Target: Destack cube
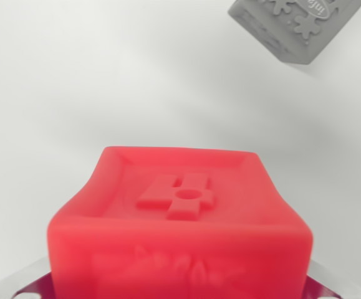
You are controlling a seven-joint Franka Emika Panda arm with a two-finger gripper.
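Observation:
A soft red cube (180, 218) with a raised figure 4 on its top face fills the lower half of the wrist view. It sits right between my gripper's (177, 288) fingers. Only slivers of metal fingers (32, 283) show at the bottom left and bottom right, pressed against the cube's sides, which bow inward. The gripper is shut on the red cube. A grey cube (295, 25) with raised relief shapes lies apart on the white surface at the top right, partly cut off by the frame edge.
A plain white tabletop (105, 81) spreads around both cubes. Nothing else shows in the wrist view.

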